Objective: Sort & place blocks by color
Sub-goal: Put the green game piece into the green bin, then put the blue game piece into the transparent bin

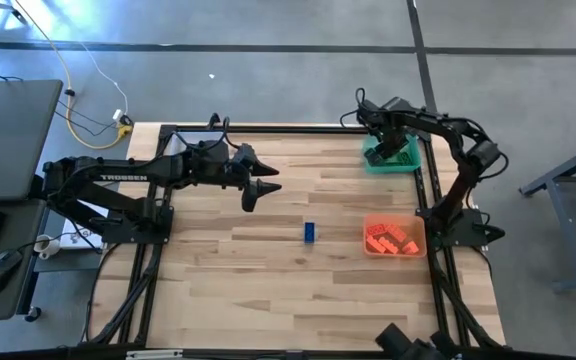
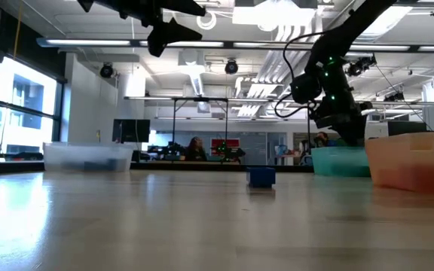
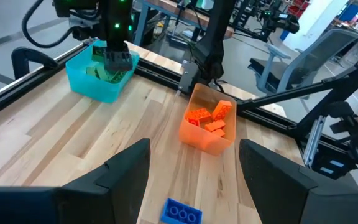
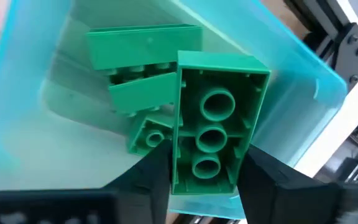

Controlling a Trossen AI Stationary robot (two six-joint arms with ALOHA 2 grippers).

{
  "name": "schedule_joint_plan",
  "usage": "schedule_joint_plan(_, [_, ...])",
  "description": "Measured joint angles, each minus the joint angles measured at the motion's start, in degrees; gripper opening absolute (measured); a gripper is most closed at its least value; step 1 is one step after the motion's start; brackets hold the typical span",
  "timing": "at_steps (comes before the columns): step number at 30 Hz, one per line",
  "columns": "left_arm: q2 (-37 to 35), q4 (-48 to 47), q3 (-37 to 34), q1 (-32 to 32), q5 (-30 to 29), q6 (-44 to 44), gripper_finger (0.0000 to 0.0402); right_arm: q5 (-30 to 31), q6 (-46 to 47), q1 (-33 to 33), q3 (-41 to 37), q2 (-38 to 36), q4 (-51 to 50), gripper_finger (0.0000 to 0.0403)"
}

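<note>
While you read TROSSEN (image 1: 123, 178) on the left arm, right gripper (image 4: 204, 177) clamps a green block (image 4: 215, 130) over green bin (image 4: 36, 81); left gripper (image 3: 194, 168) gapes.

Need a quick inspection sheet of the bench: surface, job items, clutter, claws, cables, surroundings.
Surface: wooden table, bare apart from the items below.
Job's things: one blue block lying loose mid-table; orange blocks in the orange bin; green blocks in the green bin; clear bin at the far left, contents unclear.
Clutter: nothing seen.
Claws: left claw open, raised above the table, empty; right claw over the green bin with a green block between its fingers.
Cables: yellow and white leads on the floor off the table's left corner.
Surroundings: desk with keyboard and mouse at left; a person seated far behind.
</note>
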Motion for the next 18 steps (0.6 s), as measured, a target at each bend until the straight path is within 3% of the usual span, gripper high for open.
schedule_joint_plan(8, [-0.02, -0.05, 0.00, 0.00, 0.00, 0.00, 0.0232, 0.07, -1.18, -1.19, 1.38, -0.04, -1.91, 0.0232])
schedule_joint_plan(14, [-0.02, -1.87, 0.00, 0.00, 0.01, 0.00, 0.0232, -0.35, 3.19, -0.85, 4.91, -0.04, -7.41, 0.0242])
schedule_joint_plan(18, [-0.04, -3.10, 0.00, 0.00, 0.02, 0.00, 0.0232, -3.97, 8.07, 0.89, 8.14, -0.04, -10.92, 0.0243])
